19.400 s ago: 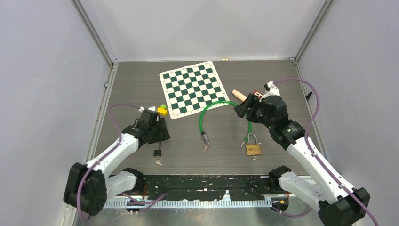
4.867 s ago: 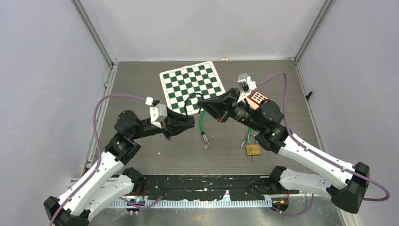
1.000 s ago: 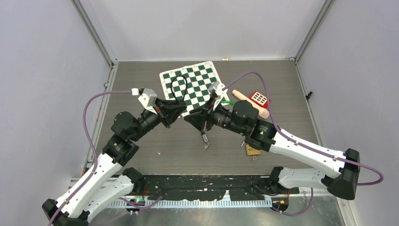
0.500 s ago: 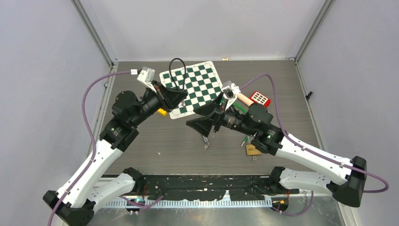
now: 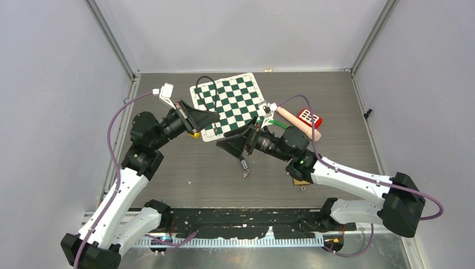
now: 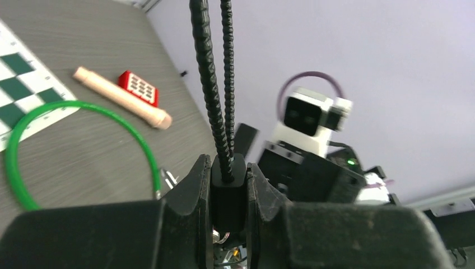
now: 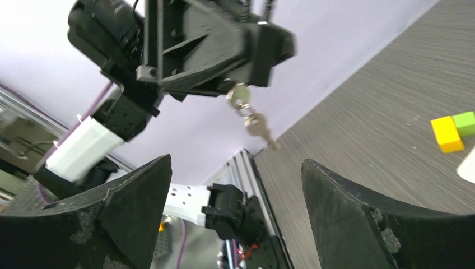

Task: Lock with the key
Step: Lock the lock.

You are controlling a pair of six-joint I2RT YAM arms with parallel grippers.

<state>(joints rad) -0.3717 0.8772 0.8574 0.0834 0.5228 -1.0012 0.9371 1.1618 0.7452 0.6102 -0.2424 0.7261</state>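
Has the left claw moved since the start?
Yes. The left gripper moved farther out and rightward, up to the chessboard, shut on the black cable lock.

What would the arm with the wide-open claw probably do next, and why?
Probably ease the right gripper forward until its open jaws straddle the key, then close. The key dangles free below the black cable lock clamped in the left gripper, ahead of those jaws.
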